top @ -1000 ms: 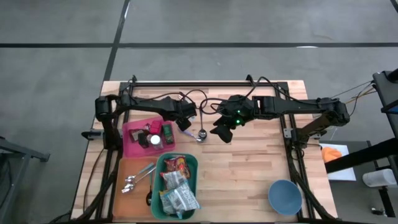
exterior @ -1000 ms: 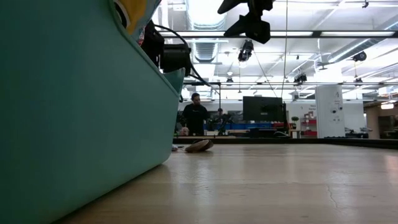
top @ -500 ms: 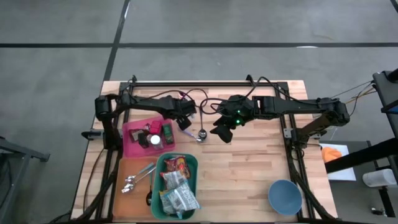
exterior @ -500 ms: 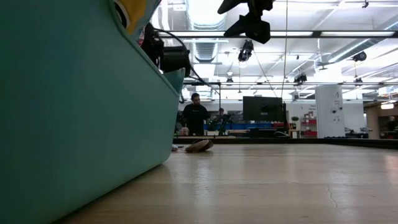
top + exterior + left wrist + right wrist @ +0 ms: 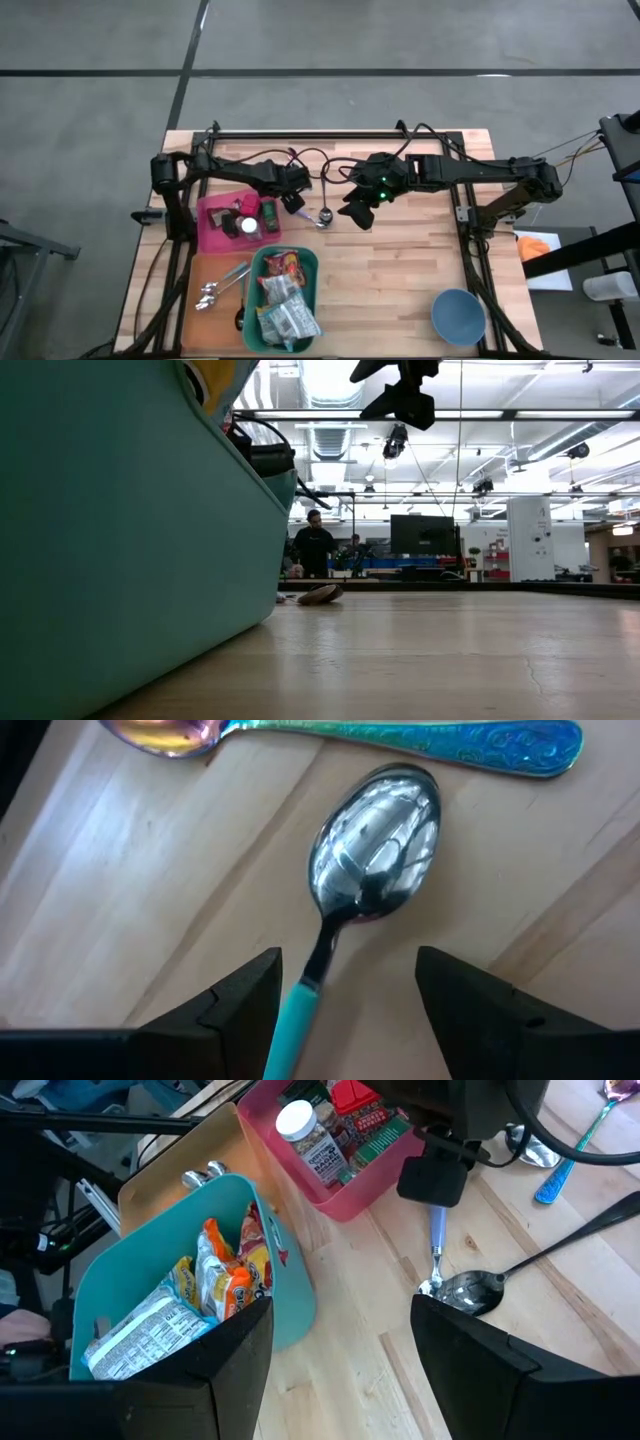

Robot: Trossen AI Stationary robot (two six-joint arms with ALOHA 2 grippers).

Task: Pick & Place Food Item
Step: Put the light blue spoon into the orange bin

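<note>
Nearest the front edge of the worktop [image 5: 400, 290], toward its left corner, sits the teal bin [image 5: 284, 298] with the food packets [image 5: 215, 1285] in it; none has been lifted yet. Beside it is a tan tray [image 5: 213, 290] of cutlery, and behind that the pink bin [image 5: 238, 219] of small jars. Further back, near mid-worktop, my left end effector [image 5: 293, 201] hangs just above a teal-handled spoon [image 5: 372, 835], its fingers [image 5: 240, 1005] parted and empty, a rainbow spoon [image 5: 350, 732] lying beyond. My right end effector [image 5: 358, 210] hovers beside it, likewise open with nothing between the fingers. I judge this the approach step, before any grasp. Next I must close my left fingers on the teal-handled spoon. The tan tray of cutlery looks the likely drop.
</note>
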